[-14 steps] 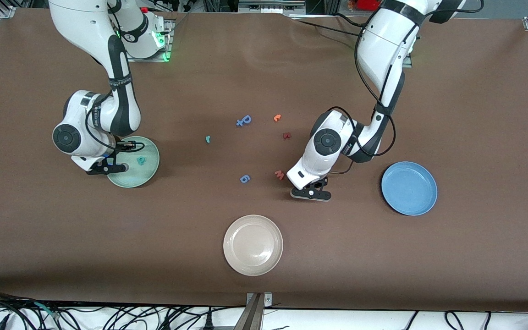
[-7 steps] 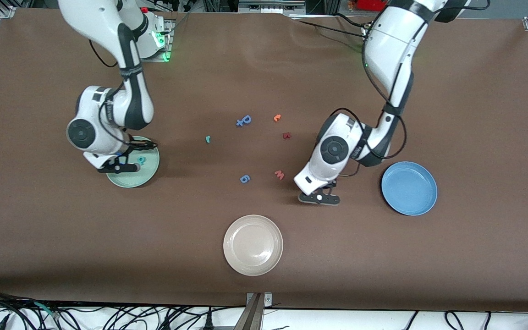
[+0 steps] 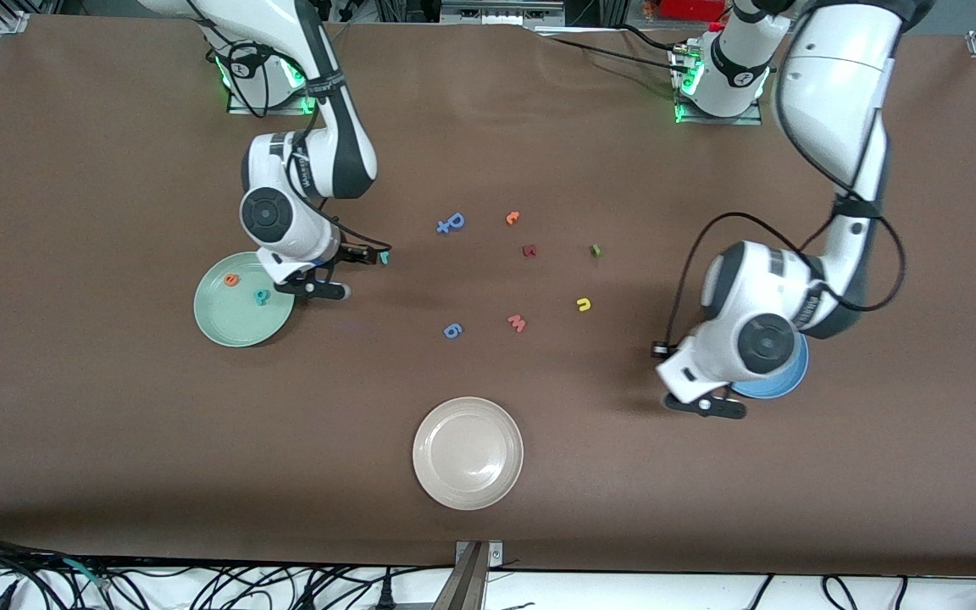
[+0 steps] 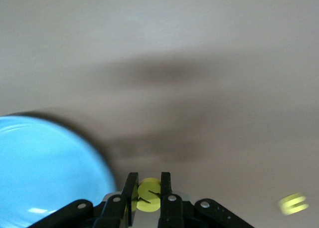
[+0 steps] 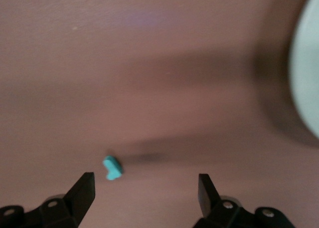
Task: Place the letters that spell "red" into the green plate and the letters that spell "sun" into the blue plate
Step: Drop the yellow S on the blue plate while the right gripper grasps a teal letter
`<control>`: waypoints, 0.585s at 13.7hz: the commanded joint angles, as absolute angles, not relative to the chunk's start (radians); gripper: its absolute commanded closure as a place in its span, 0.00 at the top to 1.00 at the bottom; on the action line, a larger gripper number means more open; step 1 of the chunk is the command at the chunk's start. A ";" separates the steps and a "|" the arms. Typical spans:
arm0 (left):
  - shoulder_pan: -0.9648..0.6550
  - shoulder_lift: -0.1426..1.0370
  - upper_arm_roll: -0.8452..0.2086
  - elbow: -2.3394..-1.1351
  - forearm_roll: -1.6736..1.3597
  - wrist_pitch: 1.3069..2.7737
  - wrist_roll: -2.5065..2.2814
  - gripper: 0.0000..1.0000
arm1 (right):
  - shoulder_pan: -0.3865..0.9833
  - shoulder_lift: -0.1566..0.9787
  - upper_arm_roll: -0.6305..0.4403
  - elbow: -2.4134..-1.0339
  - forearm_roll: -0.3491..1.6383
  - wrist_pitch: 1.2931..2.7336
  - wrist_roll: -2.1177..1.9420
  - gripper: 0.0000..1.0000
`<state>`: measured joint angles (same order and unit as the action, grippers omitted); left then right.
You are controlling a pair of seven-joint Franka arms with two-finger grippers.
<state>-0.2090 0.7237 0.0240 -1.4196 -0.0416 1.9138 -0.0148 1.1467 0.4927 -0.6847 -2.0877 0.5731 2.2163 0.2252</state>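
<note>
Lab: robot arms (image 3: 835, 127), loose cables (image 3: 200, 585)

Left tool (image 4: 146, 195) pinched shut on a small piece, right tool (image 5: 147, 188) spread wide, both arms outstretched.

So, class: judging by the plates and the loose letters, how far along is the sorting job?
Done: the teal "d" and orange "e" lie in the green plate.

In hand: the left gripper, beside the blue plate, is shut on the yellow "s"; the open right gripper hangs near the teal "r".

Left: the yellow "u" and dark green letter on the table.
</note>
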 commanded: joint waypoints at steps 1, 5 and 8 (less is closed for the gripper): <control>-0.088 0.693 0.008 -1.427 -0.028 1.817 0.167 0.13 | 1.198 0.563 -0.672 -2.069 0.632 2.282 0.258 0.92; -0.041 0.701 0.009 -1.439 -0.021 1.819 0.241 0.86 | 1.213 0.580 -0.669 -2.072 0.649 2.301 0.261 0.88; -0.038 0.672 0.008 -1.468 -0.032 1.853 0.227 1.00 | 1.215 0.594 -0.649 -2.079 0.678 2.328 0.261 0.86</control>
<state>-0.0351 0.7173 0.0127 -1.4229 -0.0416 1.8290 0.2291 1.2097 0.5790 -0.6572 -2.0840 0.6472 2.3058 0.2599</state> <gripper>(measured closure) 0.441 0.132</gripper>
